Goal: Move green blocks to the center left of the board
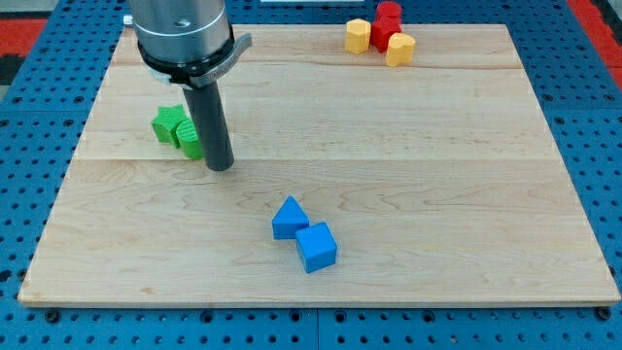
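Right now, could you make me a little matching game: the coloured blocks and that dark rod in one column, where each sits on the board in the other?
Things:
1. green blocks
2. blue blocks
3. red and yellow blocks
4. my tip

Places:
A. the view's top right
B. just right of the green blocks
C. the view's left, mid-height
D. bottom centre

Pairs: 1-C, 2-D, 3-A, 4-B
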You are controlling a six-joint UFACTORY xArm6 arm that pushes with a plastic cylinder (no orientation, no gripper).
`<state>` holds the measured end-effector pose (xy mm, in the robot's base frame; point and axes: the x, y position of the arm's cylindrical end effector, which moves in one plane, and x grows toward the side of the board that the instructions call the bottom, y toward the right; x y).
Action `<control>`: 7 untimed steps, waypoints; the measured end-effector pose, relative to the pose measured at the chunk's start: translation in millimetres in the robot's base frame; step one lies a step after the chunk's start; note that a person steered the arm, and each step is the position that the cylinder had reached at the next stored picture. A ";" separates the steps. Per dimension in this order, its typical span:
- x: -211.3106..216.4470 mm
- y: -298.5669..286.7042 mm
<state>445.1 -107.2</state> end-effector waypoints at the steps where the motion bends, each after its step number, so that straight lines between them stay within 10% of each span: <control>1: -18.6 -10.3; 4: -77.5 -37.5; 7: -95.3 132.0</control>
